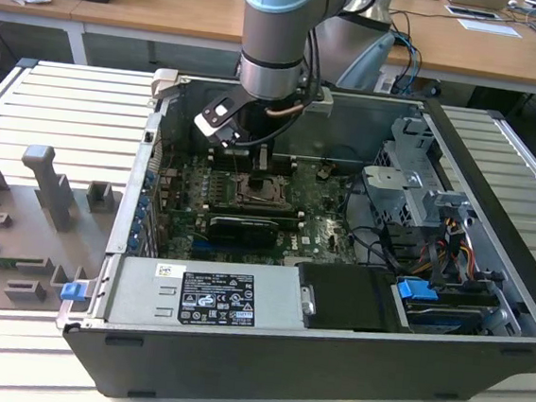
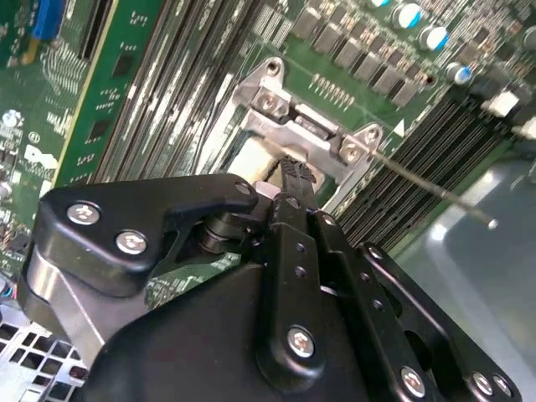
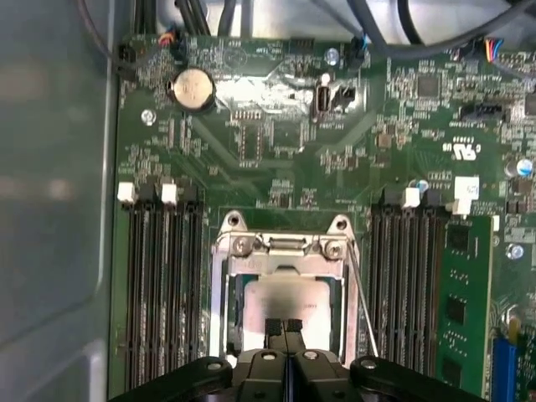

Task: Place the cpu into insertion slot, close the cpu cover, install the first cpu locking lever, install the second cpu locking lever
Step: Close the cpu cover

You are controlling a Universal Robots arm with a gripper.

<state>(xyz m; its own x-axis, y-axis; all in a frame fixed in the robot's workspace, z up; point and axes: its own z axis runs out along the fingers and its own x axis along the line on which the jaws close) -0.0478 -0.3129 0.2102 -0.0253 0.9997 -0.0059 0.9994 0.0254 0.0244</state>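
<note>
Inside the open computer case, my gripper hangs straight over the insertion slot on the motherboard. The cpu lies in the slot with its pale silvery top showing. Around it lies the cpu cover, a grey metal frame that looks flat on the socket. My gripper is shut, its black fingertips together just above the chip's near edge, with nothing seen between them. A thin locking lever runs along one side of the socket. In the second wrist view this lever sticks out free past my gripper.
Black memory slots flank the socket on both sides. A graphics card lies just in front of it and a power supply nearer the case front. Drive cage and cables fill the exterior view's right. Grey fixtures stand outside on the left.
</note>
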